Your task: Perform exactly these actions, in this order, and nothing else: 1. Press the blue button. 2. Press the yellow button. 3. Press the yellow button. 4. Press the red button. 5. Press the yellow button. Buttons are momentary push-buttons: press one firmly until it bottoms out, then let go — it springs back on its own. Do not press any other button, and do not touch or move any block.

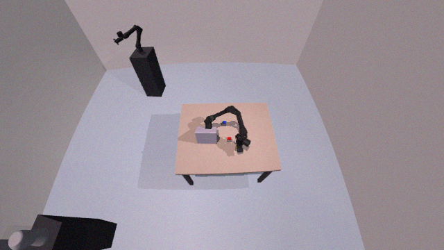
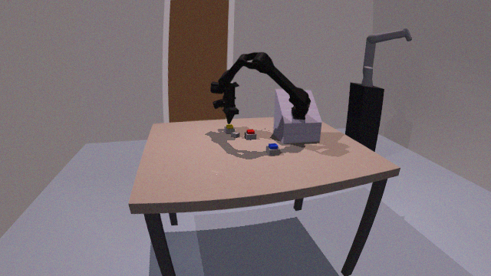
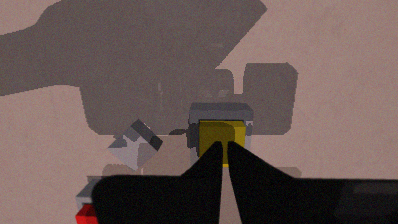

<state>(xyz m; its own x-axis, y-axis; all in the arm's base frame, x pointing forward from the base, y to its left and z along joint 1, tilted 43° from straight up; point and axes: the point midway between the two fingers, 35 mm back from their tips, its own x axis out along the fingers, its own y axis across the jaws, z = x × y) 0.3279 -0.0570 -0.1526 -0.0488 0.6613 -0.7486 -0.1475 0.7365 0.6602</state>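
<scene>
My gripper is shut and empty, pointing down. Its tips are just above the yellow button; a small gap shows in the exterior view. The yellow cap stands raised on its grey base, partly hidden by the fingers in the wrist view. The red button stands beside it, nearer the arm's base, partly cut off in the wrist view. The blue button stands farther off, clear of the gripper, and is outside the wrist view.
A small grey block lies turned at an angle between the yellow and red buttons. A large pale block stands by the arm's base on the wooden table.
</scene>
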